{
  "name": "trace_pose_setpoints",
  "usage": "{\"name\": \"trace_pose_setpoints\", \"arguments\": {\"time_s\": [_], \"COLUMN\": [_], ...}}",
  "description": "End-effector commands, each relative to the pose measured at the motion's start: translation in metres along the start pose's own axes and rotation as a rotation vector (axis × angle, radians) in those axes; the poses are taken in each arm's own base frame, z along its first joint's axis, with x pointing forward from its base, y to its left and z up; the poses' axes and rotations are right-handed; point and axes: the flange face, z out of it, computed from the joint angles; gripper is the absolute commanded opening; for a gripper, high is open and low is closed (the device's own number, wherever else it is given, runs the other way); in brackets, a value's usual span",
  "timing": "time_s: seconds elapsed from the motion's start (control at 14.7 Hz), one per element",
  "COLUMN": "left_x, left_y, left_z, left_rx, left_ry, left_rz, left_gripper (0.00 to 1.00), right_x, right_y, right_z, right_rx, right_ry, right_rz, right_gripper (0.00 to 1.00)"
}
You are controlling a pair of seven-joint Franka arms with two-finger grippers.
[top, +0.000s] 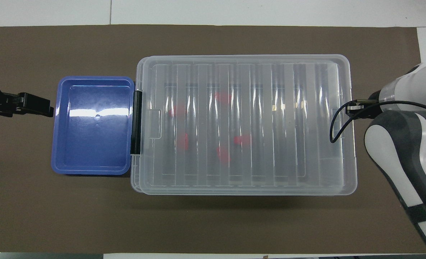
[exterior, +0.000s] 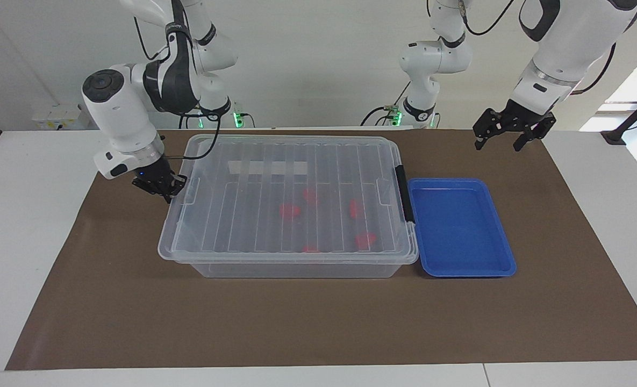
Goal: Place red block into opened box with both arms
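The clear box [exterior: 296, 270] sits mid-mat with its ribbed lid [exterior: 243, 215] lying over it. Through the lid [top: 292, 126] I see several red blocks [exterior: 290, 210] on the box floor [top: 242, 140], blurred by the ribs. My right gripper [exterior: 163, 192] is shut on the lid's edge at the right arm's end, beside the lid's tab. That end of the lid sits slightly off the box rim [top: 134, 180]. In the overhead view its fingers are hidden under the wrist. My left gripper [exterior: 498, 144] hangs open and holds nothing, over the mat beside the blue tray [top: 45, 109].
A shallow blue tray [exterior: 503, 269], nothing in it, stands against the box's black clip handle [exterior: 403, 191] toward the left arm's end [top: 90, 169]. The brown mat [exterior: 296, 322] covers the table around both.
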Motion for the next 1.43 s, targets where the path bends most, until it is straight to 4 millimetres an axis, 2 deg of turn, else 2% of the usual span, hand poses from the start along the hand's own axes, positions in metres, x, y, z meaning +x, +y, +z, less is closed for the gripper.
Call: {"name": "trace_pose_setpoints", "arguments": {"time_s": [0.0, 0.07, 0.14, 0.34, 0.41, 0.48, 0.68, 0.88, 0.95, 1.02, 1.16, 1.36], "left_x": [-0.005, -0.005, -0.005, -0.005, -0.005, -0.005, -0.005, -0.005, -0.005, -0.005, -0.005, -0.005], "left_y": [-0.001, -0.001, -0.001, -0.001, -0.001, -0.001, -0.001, -0.001, -0.001, -0.001, -0.001, -0.002], "left_z": [-0.003, -0.003, -0.003, -0.003, -0.003, -0.003, -0.003, -0.003, -0.003, -0.003, -0.003, -0.003], "left_rx": [0.012, 0.012, 0.012, 0.012, 0.012, 0.012, 0.012, 0.012, 0.012, 0.012, 0.012, 0.012], "left_ry": [-0.007, -0.009, -0.009, -0.009, -0.009, -0.009, -0.01, -0.009, -0.009, -0.01, -0.009, -0.01], "left_rz": [0.006, 0.006, 0.006, 0.006, 0.006, 0.006, 0.006, 0.008, 0.008, 0.006, 0.006, 0.005], "left_gripper": [1.0, 1.0, 1.0, 1.0, 1.0, 1.0, 1.0, 1.0, 1.0, 1.0, 1.0, 1.0], "right_x": [0.009, 0.008, 0.004, -0.008, -0.012, -0.019, -0.025, -0.023, -0.025, -0.023, -0.019, -0.015], "right_y": [0.007, 0.012, 0.019, 0.039, 0.04, 0.04, 0.047, 0.04, 0.029, 0.028, 0.027, 0.043], "right_z": [-0.041, -0.051, -0.061, -0.088, -0.09, -0.096, -0.111, -0.12, -0.132, -0.138, -0.138, -0.137], "right_rx": [0.001, 0.002, 0.002, 0.009, 0.009, 0.017, 0.035, 0.03, 0.018, 0.008, 0.005, 0.009], "right_ry": [-0.032, -0.04, -0.057, -0.098, -0.115, -0.11, -0.079, -0.068, -0.07, -0.083, -0.081, -0.057], "right_rz": [0.037, 0.045, 0.056, 0.088, 0.087, 0.088, 0.095, 0.082, 0.061, 0.059, 0.061, 0.088], "right_gripper": [0.0, 0.0, 0.06, 0.37, 0.89, 1.0, 1.0, 1.0, 1.0, 1.0, 1.0, 1.0]}}
